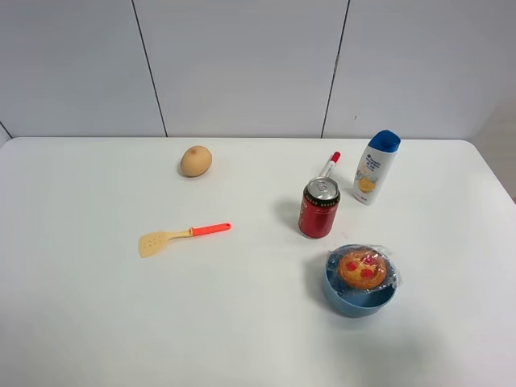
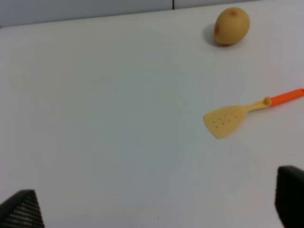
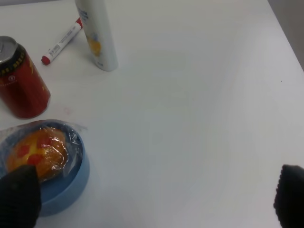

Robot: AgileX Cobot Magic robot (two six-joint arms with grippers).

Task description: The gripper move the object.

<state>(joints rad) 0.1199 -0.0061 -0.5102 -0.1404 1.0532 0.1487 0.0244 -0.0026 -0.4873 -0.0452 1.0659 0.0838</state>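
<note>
The object, a round golden-brown pastry with red jam spots in clear wrapping, lies in a blue bowl at the front right of the white table. In the right wrist view the object rests in the bowl, just beside one black fingertip. My right gripper is open, its jaws far apart with bare table and part of the bowl in view between them. Over the table's left part my left gripper is also open and holds nothing. Neither arm shows in the exterior high view.
A red soda can stands just behind the bowl. Farther back are a white shampoo bottle with a blue cap and a red-capped marker. A tan potato and a yellow spatula with an orange handle lie on the left.
</note>
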